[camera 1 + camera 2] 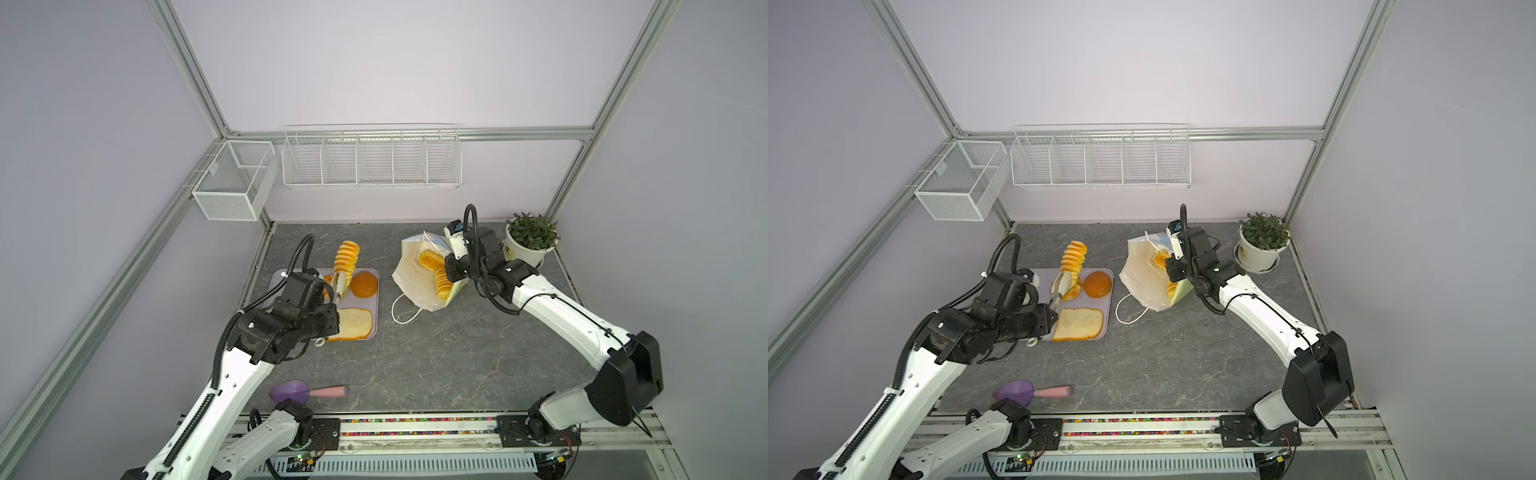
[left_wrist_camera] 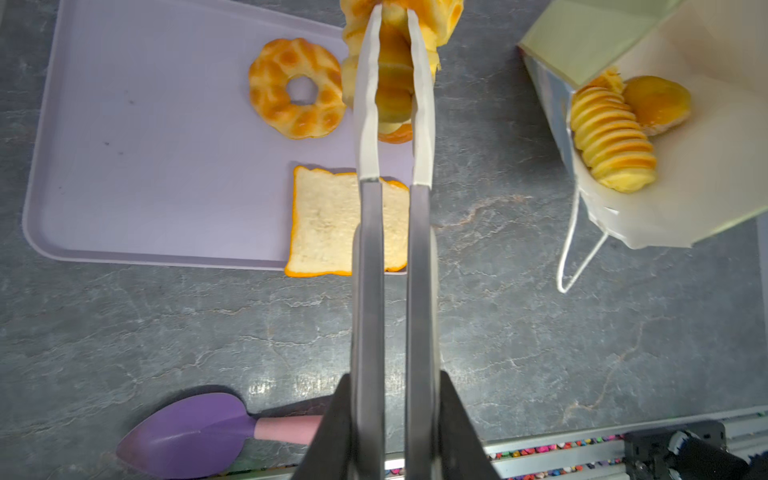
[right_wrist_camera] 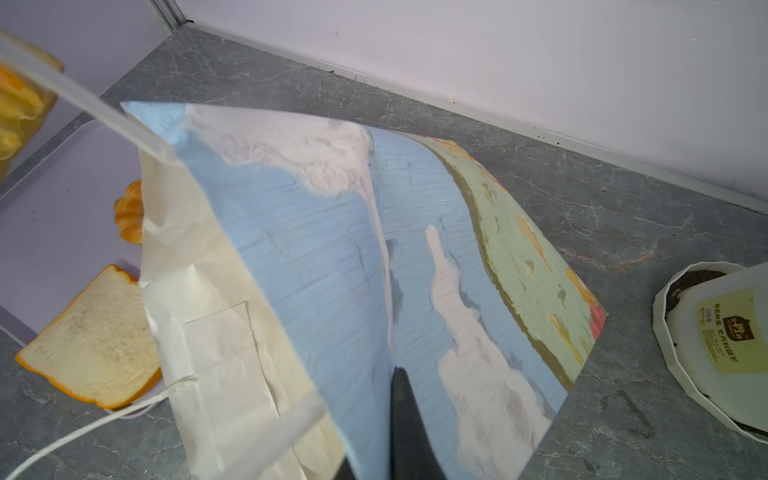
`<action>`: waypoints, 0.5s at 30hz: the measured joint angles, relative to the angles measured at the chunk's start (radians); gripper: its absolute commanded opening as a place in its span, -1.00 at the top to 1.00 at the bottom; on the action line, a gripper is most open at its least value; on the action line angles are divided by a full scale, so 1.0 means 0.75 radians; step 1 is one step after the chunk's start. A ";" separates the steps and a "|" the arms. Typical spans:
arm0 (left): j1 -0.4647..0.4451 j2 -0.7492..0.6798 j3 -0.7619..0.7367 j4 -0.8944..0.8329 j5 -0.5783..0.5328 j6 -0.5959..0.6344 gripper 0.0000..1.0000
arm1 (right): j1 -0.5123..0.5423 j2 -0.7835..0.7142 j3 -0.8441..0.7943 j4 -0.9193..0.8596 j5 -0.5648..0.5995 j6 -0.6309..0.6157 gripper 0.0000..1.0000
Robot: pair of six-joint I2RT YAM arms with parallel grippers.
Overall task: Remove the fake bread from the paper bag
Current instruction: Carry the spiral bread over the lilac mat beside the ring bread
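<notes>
We saw the left jaws nearly closed, their long thin tips pinching a ridged loaf (image 1: 348,254) held above the lilac tray (image 2: 166,174). Beneath those jaws lay a braided ring (image 2: 297,89), a round bun (image 1: 1097,284) and a toast slice (image 1: 1079,324). The right jaws were clamped tight on the wall of the paper bag (image 1: 409,286), which leaned on the bench (image 1: 436,365); just beside them, inside the bag, lay a second ridged loaf (image 1: 441,284) and a smooth bun (image 2: 656,104).
</notes>
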 measured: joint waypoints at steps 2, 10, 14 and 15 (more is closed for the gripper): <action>0.075 0.033 -0.004 0.020 0.017 0.041 1.00 | -0.004 -0.011 -0.010 0.000 -0.001 0.000 0.86; 0.378 0.270 -0.015 0.143 0.039 0.197 1.00 | -0.017 -0.019 -0.012 -0.006 -0.025 0.000 0.86; 0.447 0.377 -0.015 0.149 0.006 0.240 1.00 | -0.017 -0.019 -0.017 -0.006 -0.039 0.000 0.87; 0.466 0.398 -0.015 0.149 0.002 0.247 1.00 | -0.017 -0.019 -0.018 -0.007 -0.042 0.000 0.86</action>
